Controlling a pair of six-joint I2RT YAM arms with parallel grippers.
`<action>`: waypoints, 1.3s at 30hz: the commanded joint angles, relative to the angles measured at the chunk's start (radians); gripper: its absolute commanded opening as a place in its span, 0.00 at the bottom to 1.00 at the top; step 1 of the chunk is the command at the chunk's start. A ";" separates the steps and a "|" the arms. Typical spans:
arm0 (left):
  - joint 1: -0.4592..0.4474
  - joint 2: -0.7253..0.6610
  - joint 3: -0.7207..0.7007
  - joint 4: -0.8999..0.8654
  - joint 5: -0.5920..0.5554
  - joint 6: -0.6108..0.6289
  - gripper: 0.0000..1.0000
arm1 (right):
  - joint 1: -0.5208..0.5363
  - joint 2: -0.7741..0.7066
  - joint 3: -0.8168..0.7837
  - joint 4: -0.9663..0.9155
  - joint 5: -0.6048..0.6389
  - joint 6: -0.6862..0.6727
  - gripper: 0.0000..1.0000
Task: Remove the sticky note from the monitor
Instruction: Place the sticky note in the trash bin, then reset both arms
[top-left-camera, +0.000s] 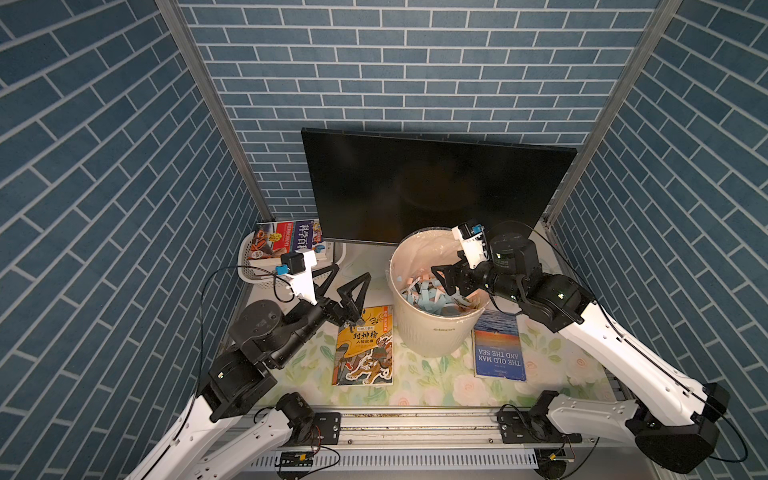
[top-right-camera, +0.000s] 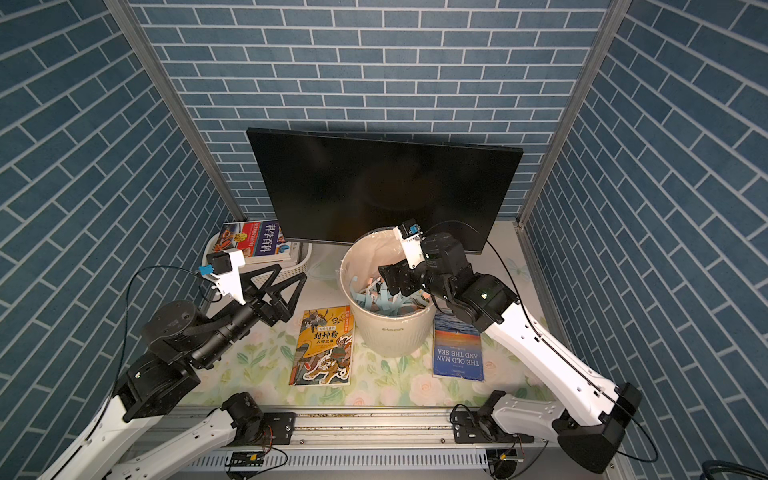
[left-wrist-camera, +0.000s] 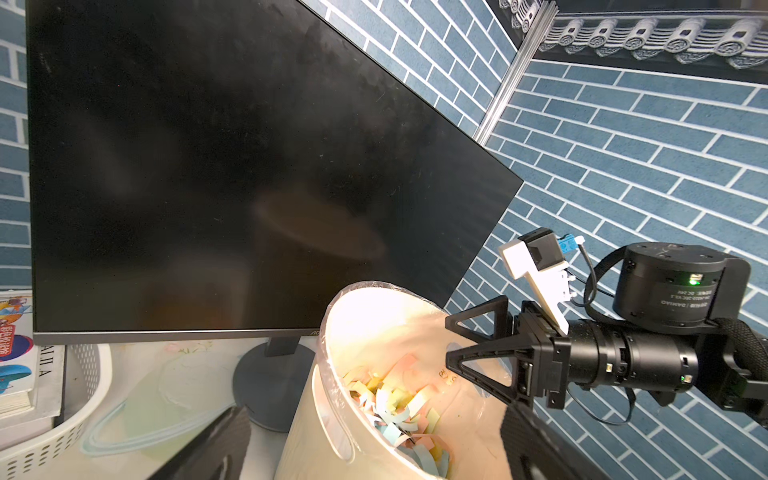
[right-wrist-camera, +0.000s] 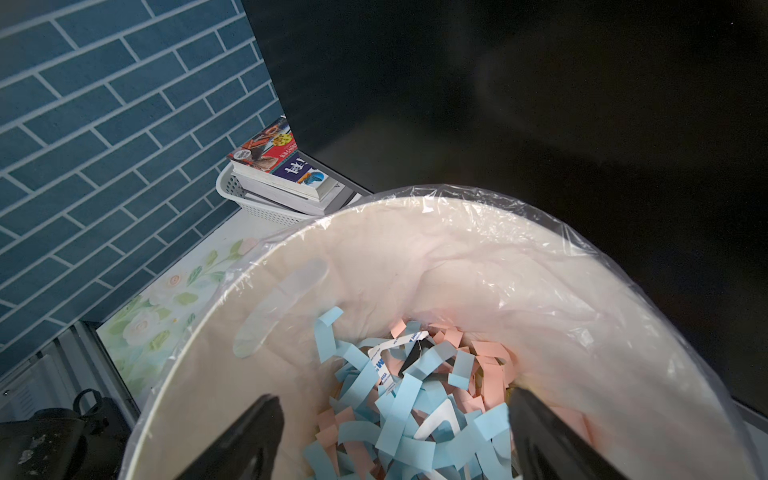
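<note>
The wide glossy black monitor (top-left-camera: 432, 187), mid-frame, looks bare; the sticky note probably lies among the paper strips (right-wrist-camera: 399, 395) in the round white bin (top-left-camera: 428, 332). Both left gripper (top-left-camera: 347, 280) and right gripper (left-wrist-camera: 449, 340) gape empty; the right, just over the rim, could snag the clear liner (right-wrist-camera: 498, 208).

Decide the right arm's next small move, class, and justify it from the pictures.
Probably lift the right arm clear of the bin: its jaws stand open over the paper strips, holding nothing, and the monitor shows no note.
</note>
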 joint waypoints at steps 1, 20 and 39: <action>0.002 -0.016 -0.009 0.004 -0.031 0.015 1.00 | -0.006 -0.054 0.010 0.033 0.069 0.001 1.00; 0.003 -0.061 -0.199 0.129 -0.576 0.099 1.00 | -0.010 -0.577 -0.485 0.210 0.939 -0.059 1.00; 0.264 0.179 -0.661 0.725 -0.598 0.172 1.00 | -0.294 -0.600 -1.328 1.181 0.958 -0.146 1.00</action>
